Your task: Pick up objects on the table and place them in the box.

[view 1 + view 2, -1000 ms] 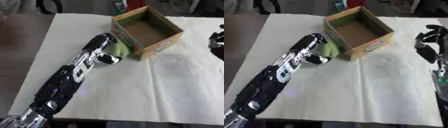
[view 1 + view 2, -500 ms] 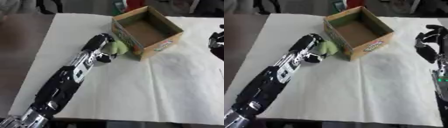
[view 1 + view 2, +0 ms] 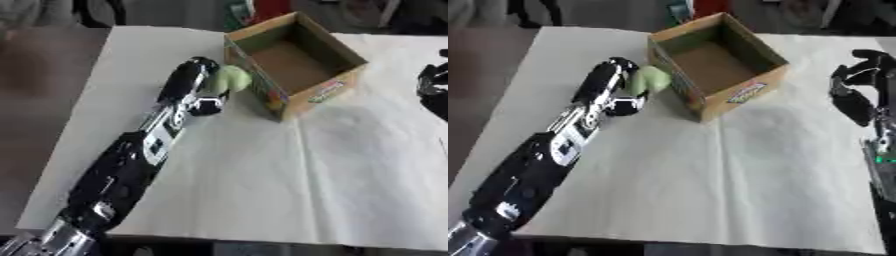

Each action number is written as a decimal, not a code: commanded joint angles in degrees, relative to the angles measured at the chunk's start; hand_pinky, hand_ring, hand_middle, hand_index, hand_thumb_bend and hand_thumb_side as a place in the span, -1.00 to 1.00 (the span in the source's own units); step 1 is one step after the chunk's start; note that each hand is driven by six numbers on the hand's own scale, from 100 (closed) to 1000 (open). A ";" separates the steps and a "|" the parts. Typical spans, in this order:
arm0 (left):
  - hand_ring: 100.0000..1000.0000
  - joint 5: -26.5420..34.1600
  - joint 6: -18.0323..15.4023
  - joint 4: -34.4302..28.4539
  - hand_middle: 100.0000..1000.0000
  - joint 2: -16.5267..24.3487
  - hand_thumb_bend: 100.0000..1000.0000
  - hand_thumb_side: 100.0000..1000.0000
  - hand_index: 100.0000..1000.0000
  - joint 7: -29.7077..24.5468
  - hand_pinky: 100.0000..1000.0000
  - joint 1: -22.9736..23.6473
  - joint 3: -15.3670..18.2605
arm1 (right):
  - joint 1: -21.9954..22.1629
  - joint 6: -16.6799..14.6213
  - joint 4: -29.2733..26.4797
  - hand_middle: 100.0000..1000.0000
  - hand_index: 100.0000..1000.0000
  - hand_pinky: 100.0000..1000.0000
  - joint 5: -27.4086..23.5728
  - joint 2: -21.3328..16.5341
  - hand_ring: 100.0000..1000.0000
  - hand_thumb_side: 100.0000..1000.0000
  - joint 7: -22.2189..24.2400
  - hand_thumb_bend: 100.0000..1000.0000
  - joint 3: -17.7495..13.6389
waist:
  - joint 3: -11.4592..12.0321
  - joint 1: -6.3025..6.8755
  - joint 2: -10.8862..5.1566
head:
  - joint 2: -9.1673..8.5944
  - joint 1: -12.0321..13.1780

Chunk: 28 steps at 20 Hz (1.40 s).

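The left hand (image 3: 199, 82) has its fingers curled around a pale green object (image 3: 232, 78), just beside the box (image 3: 296, 61) near the counter's far edge. The box opening lies rightward. The right hand (image 3: 859, 90) idles, fingers relaxed, at the right edge.

Both views look steeply down from the robot's head onto a table covered with a white creased cloth (image 3: 289, 170), facing forward so the far edge runs along the top, near enough that the table fills almost the whole picture. The left eye view sits a little to the left, so the open brown cardboard box (image 3: 297, 62) lies further right in it and the black right hand (image 3: 866, 92) is cut by the edge. Both share the box, the cloth and the long black-and-silver left arm (image 3: 553, 150) rising from the lower left corner
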 commanded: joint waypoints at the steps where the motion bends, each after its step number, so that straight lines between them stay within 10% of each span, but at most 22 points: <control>1: -0.18 2.74 0.22 -4.77 -0.24 2.88 -1.00 -0.98 -0.21 0.99 -0.02 -0.95 0.21 | -0.87 -0.01 -0.88 -0.11 0.44 0.17 -0.42 -0.90 -0.11 -1.00 -0.36 -1.00 -0.24 | -0.02 -0.05 -1.21 | 0.31 -0.39; 9: -0.17 4.98 0.32 -9.20 -0.22 5.40 -1.00 -1.00 -0.18 -1.51 -0.02 -6.02 -1.02 | -1.11 -0.04 -0.78 -0.11 0.44 0.17 -0.44 -0.31 -0.11 -1.00 -0.15 -1.00 0.10 | -1.16 -0.29 -1.36 | 0.31 -0.12; 28: -0.08 -12.16 -2.52 17.38 -0.13 -2.65 -0.94 -1.00 -0.02 0.39 0.10 -17.19 5.58 | -2.26 -0.87 -1.26 -0.11 0.44 0.17 -1.91 3.95 -0.12 -1.00 1.55 -1.00 1.96 | -11.09 -0.79 0.46 | -1.15 3.60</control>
